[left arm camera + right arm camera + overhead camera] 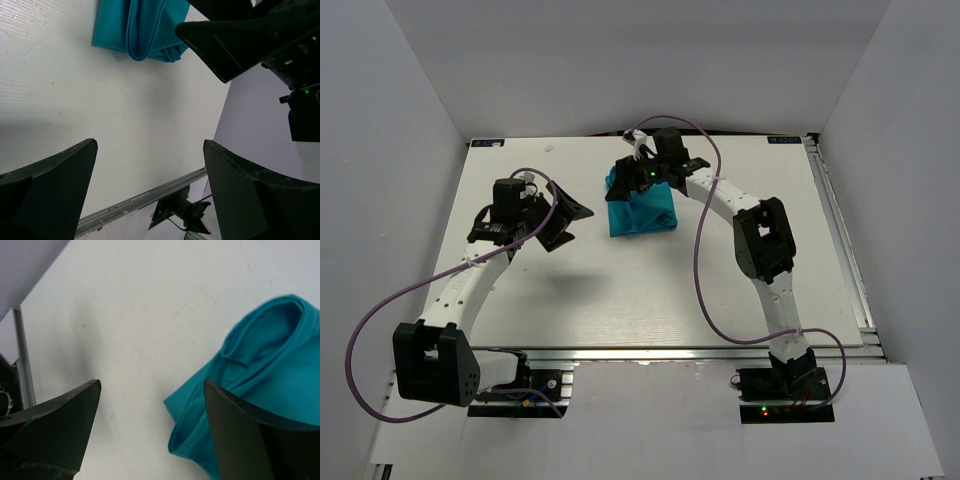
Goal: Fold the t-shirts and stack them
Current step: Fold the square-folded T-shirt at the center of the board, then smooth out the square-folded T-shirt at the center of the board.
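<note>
A: How far along is the folding?

B: Nearly done, I'd judge. The 1 teal t-shirt [640, 212] lies on the table [620, 300] as a compact folded bundle, its edges a bit rumpled.

A: And the 2 hands?

B: Both are spread wide, holding nothing. The right hand [640, 170] is just above the t-shirt's far edge, and the left hand [570, 222] is well to its left. Perhaps a last tidy is left; no other garment shows to stack.
</note>
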Controlling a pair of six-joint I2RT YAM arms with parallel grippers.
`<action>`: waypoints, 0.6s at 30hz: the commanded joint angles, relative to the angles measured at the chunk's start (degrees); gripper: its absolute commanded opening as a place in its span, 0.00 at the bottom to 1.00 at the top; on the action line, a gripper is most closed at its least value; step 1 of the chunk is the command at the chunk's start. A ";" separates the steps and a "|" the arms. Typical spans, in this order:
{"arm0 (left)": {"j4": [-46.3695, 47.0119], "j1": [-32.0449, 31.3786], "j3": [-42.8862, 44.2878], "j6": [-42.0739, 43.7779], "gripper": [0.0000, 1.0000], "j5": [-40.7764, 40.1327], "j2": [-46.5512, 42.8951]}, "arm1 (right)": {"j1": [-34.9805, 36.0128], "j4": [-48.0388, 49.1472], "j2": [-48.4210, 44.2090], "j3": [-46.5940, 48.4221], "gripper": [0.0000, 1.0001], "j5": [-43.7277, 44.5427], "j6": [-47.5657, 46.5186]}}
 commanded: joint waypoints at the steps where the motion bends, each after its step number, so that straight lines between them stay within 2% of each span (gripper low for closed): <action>1: 0.01 0.23 0.04 0.38 0.98 -0.25 -1.79 | -0.48 5.26 -4.55 0.22 0.90 -6.93 0.57; 7: -0.43 0.41 0.65 1.08 0.98 -0.25 -2.49 | -2.41 5.44 -4.89 -0.30 0.89 -3.61 -1.10; 11: -1.04 0.67 0.04 1.17 0.98 -0.34 -3.72 | -4.17 1.57 -4.20 1.36 0.89 8.24 -3.83; 18: -1.04 0.76 -1.28 0.73 0.98 -0.17 -4.25 | -4.35 2.71 0.10 1.45 0.89 8.36 -1.03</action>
